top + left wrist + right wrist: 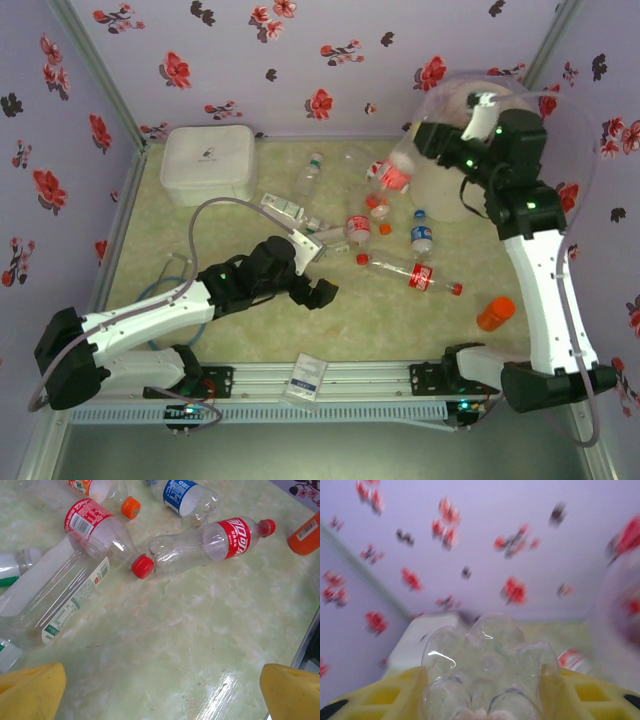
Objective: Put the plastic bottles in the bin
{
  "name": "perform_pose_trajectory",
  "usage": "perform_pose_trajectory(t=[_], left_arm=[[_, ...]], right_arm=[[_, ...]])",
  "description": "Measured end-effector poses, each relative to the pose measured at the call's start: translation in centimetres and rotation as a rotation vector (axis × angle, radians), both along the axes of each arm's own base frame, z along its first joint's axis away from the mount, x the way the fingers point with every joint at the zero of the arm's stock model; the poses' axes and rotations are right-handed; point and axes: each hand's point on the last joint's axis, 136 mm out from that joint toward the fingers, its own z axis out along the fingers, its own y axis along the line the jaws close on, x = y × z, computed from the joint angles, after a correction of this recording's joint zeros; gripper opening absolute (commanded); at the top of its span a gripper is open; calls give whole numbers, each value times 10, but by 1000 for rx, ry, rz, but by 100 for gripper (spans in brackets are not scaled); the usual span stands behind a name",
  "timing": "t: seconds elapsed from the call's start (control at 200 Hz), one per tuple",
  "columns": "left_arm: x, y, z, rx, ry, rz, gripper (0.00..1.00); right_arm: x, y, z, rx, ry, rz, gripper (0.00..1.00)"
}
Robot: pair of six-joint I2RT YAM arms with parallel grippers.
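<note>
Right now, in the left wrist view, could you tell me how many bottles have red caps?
2. The upper-left bottle points its cap at the centre; the right-hand bottle beside it has its cap at upper right. More may sit outside the frame.

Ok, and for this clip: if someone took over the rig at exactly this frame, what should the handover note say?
Left gripper: open, empty, low over the table, short of the long red-labelled bottle.
Right gripper: shut on a clear bottle, raised at the left side of the bin; not yet released.
Done: cannot tell what is already inside the bin.
Left: drop the held bottle, then collect the several lying mid-table, among them the blue-labelled bottle.
</note>
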Motion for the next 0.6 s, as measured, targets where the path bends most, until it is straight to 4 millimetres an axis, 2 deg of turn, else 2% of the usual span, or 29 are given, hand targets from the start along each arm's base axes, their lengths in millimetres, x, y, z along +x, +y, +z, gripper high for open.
perform_pose_trajectory(t=[0.08, 0.18, 0.31, 0.435, 0.6], left_arm=[[1, 1, 0, -2, 1, 6, 100], [2, 1, 0, -1, 4, 11, 100], [0, 4, -2, -8, 14, 26, 100], [-1, 9, -9, -6, 30, 45, 100], [-1, 13, -15, 3, 51, 73, 100]], right_arm=[[0, -27, 31, -85, -109, -141, 0], [6, -58, 58, -173, -191, -296, 0], [29, -91, 77, -260, -227, -452, 0], [59, -110, 72, -332, -203, -531, 0], [103, -118, 32, -420, -105, -551, 0]])
